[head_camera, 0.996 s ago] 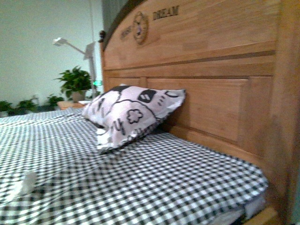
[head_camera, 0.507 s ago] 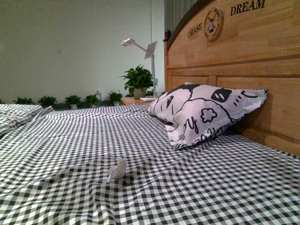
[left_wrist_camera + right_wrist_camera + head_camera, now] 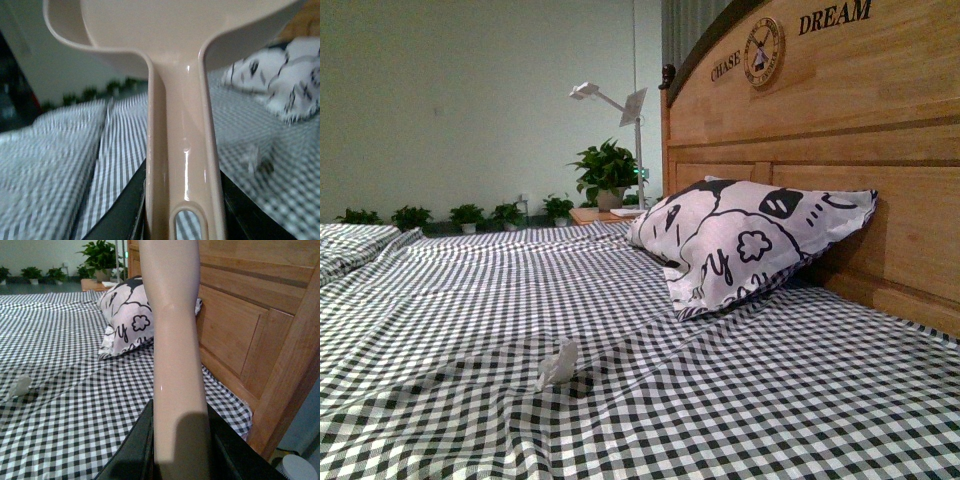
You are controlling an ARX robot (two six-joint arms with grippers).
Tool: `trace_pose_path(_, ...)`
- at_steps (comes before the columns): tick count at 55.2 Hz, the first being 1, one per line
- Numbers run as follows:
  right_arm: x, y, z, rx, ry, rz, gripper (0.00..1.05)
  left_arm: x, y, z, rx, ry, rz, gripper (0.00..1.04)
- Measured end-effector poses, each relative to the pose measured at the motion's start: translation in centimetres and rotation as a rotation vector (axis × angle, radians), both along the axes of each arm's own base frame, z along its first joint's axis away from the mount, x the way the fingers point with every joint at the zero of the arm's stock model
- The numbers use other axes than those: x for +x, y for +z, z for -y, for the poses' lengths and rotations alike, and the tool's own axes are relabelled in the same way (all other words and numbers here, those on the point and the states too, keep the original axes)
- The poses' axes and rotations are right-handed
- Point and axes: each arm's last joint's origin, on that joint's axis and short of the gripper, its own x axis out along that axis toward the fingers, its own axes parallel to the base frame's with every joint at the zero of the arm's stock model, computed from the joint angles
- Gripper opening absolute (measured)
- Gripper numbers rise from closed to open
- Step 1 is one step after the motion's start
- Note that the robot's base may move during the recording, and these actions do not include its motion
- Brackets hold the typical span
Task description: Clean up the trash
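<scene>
The trash (image 3: 557, 362) is a small crumpled white scrap lying on the black-and-white checked bed sheet (image 3: 740, 400), left of the pillow. It also shows blurred in the left wrist view as the trash (image 3: 252, 157) and small in the right wrist view as the trash (image 3: 22, 385). My left gripper (image 3: 182, 200) is shut on the beige dustpan (image 3: 182, 125) by its handle, and the pan fills the upper part of that view. My right gripper (image 3: 180, 440) is shut on the beige brush handle (image 3: 175, 340); the bristles are out of view. Neither arm shows in the front view.
A large white pillow (image 3: 750, 240) with black cartoon print leans against the wooden headboard (image 3: 840, 120) on the right. A nightstand with a potted plant (image 3: 605, 170) and a white lamp (image 3: 610, 100) stands beyond the bed. Small plants (image 3: 470, 213) line the far wall.
The front view has swung left: the headboard and pillow moved rightward, and the trash moved from the lower left edge toward the middle, then drifted slightly left.
</scene>
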Motion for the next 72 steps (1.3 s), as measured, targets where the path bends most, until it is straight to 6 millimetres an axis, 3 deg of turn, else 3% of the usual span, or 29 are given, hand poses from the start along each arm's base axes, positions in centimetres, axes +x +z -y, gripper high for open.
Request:
trace_pose_path(8,0.0,0.0,0.0,0.0,-0.003,0.0,0.22,0.0,-0.7,-0.7,-0.078,0.016,-0.229,0.28)
trace_pose_path(20,0.0,0.0,0.0,0.0,0.0,0.0,0.22,0.9,-0.4,-2.9,-0.081,-0.062,-0.271,0.28)
trace_pose_path(39,0.0,0.0,0.0,0.0,0.0,0.0,0.22,6.3,-2.1,-7.8,0.219,-0.299,-0.428,0.28)
trace_pose_path(52,0.0,0.0,0.0,0.0,0.0,0.0,0.22,9.2,-3.3,-8.5,0.319,-0.409,-0.463,0.28)
trace_pose_path(72,0.0,0.0,0.0,0.0,0.0,0.0,0.22,13.1,-6.7,-8.9,0.417,-0.478,-0.533,0.28)
